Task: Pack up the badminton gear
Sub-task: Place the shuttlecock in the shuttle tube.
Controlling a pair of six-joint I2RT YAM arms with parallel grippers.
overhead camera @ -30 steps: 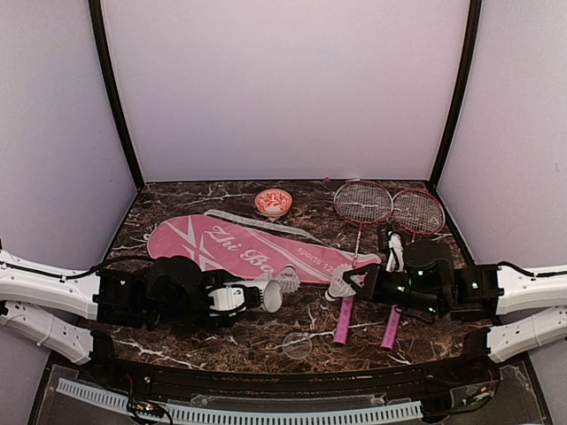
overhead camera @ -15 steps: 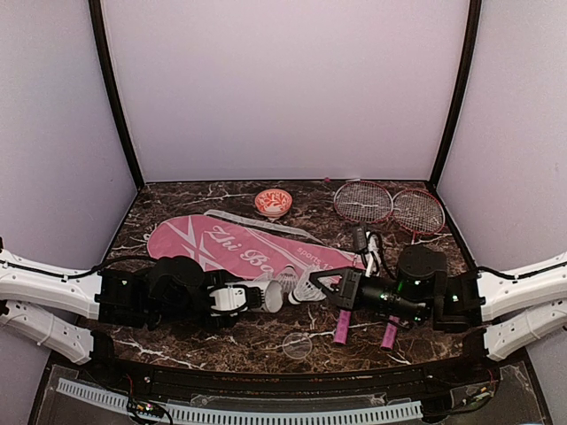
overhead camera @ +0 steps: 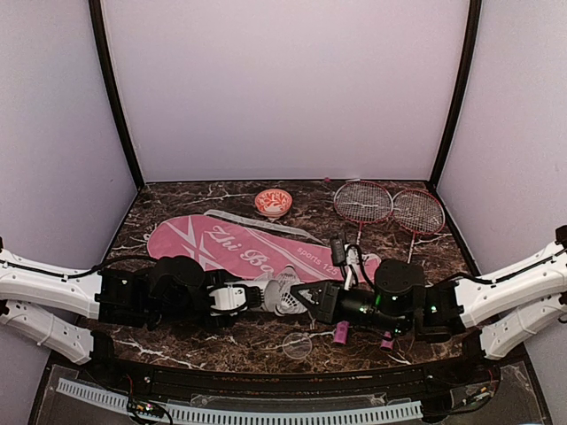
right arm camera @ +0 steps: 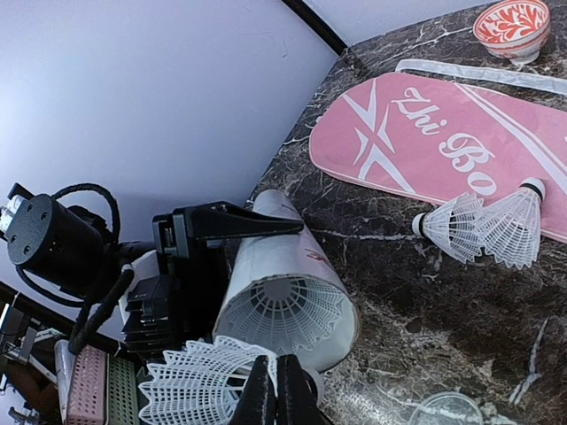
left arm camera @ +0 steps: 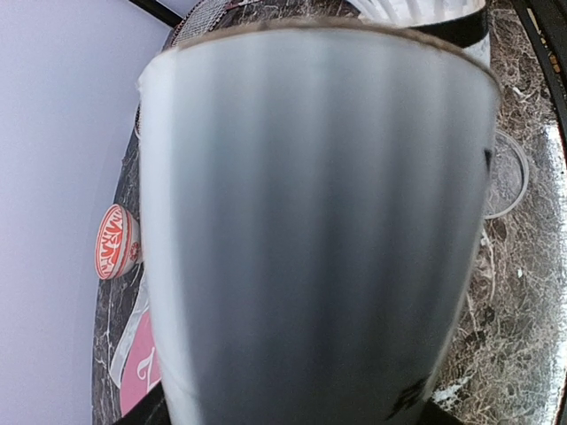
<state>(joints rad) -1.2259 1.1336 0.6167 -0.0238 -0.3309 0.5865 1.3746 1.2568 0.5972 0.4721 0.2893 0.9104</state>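
My left gripper (overhead camera: 232,298) is shut on the long white tube (overhead camera: 252,295), which lies level with its open mouth to the right. The tube fills the left wrist view (left arm camera: 310,230). One shuttlecock sits inside the tube (right arm camera: 288,310). My right gripper (right arm camera: 277,390) is shut on the skirt of another white shuttlecock (right arm camera: 199,381), just in front of the tube's mouth. Two more shuttlecocks (right arm camera: 483,226) lie at the edge of the pink "Zhi Bo" cover (overhead camera: 230,246). Two red rackets (overhead camera: 363,202) lie at the back right, their pink handles (overhead camera: 340,333) partly under my right arm.
A small red-and-white bowl (overhead camera: 273,203) stands at the back middle. A clear round lid (overhead camera: 297,345) lies near the front edge, just below the tube's mouth. Black posts and pale walls close in the table on three sides.
My right arm has moved left with the shuttlecock, from over the racket handles to the tube's mouth. The left arm and tube have stayed put.
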